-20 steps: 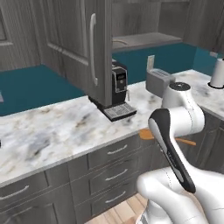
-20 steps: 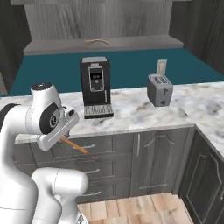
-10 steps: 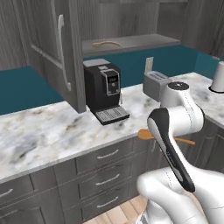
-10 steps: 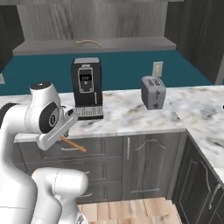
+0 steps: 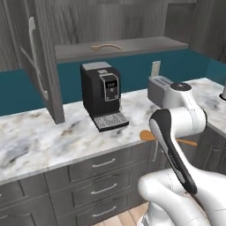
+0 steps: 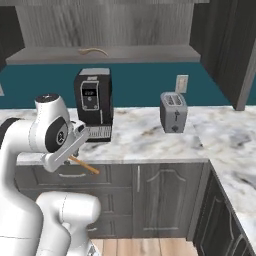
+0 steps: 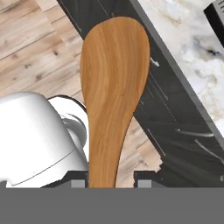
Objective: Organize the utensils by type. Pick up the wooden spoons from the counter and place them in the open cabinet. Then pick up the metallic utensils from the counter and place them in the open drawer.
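Note:
My gripper (image 7: 109,183) is shut on the handle of a wooden spoon (image 7: 113,87), whose orange-brown bowl points away from the hand over the floor and the base units. From the left base view the spoon's bowl (image 5: 146,135) sticks out beside my arm at counter (image 5: 44,137) height. In the right base view its handle (image 6: 84,165) slants down from the gripper (image 6: 70,152). A second wooden spoon (image 5: 106,46) lies on the shelf of the open cabinet (image 5: 145,44) above the counter. The metallic utensils and the open drawer are out of view.
A black coffee machine (image 5: 101,95) and a silver toaster (image 5: 160,90) stand on the counter under the cabinet. The cabinet's door (image 5: 39,66) swings out on the left. Closed drawers (image 5: 103,163) line the base units. The counter turns a corner at the right (image 6: 235,150).
The whole scene has slid across both base views, so the base has driven along the counter. The spoon stays in my gripper in the same pose.

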